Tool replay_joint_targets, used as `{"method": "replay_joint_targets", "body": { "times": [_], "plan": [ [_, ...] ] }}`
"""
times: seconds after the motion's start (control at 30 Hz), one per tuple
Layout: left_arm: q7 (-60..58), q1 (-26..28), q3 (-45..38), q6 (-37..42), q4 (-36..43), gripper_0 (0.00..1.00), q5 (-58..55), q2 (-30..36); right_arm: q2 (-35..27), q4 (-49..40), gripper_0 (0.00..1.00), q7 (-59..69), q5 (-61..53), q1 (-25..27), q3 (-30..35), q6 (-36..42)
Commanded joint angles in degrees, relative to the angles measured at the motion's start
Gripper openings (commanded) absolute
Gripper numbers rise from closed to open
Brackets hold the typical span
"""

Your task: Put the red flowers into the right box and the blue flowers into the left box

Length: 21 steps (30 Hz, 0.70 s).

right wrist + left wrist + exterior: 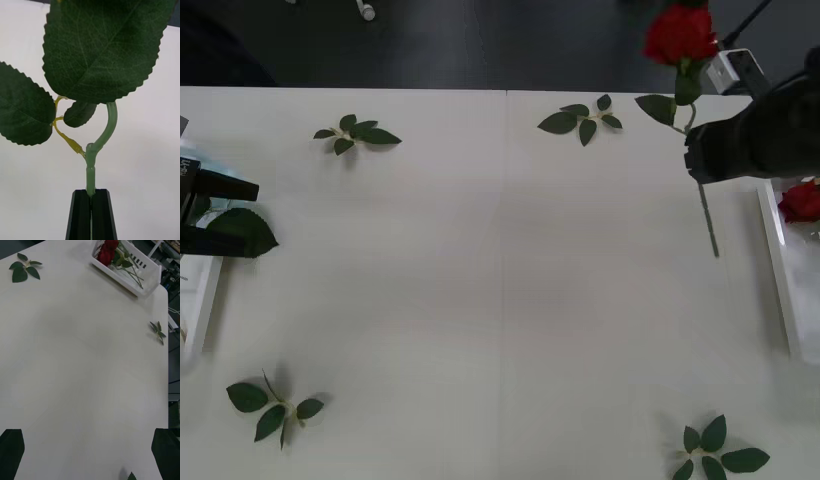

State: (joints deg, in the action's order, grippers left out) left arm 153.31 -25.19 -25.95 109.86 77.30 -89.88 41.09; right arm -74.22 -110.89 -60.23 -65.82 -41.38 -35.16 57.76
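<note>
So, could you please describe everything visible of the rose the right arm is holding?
The held red rose is an artificial flower with a tight red bloom, a thin green plastic-looking stem and serrated dark green leaves. It hangs clear of the table, roughly level, beside the right box. The right gripper has its black fingers shut on the stem just below the leaf fork.

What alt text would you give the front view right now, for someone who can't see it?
The right gripper, at the table's far right, holds a red rose roughly level by its stem, beside the right box with another rose inside. The left gripper is open at the left edge; four leaf sprigs lie scattered.
</note>
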Motion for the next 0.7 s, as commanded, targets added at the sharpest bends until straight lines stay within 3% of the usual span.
{"method": "replay_joint_targets", "body": {
  "times": [0.03,0.3,0.7],
  "plan": [
    [1.7,-1.6,-0.9,0.1,1.6,1.0,-0.4,2.0,-5.2,2.3,0.0,-7.7,-3.3,1.7,2.9,-0.2],
    [1.7,-1.7,-0.7,0.1,1.6,1.0,-0.4,1.8,-10.5,9.1,0.0,-11.5,-4.0,1.7,4.7,7.3],
    [1.7,-1.7,-0.7,0.1,1.6,1.0,-0.4,1.8,-6.6,20.1,0.0,-11.0,4.9,1.7,10.1,25.8]
  ]
}}
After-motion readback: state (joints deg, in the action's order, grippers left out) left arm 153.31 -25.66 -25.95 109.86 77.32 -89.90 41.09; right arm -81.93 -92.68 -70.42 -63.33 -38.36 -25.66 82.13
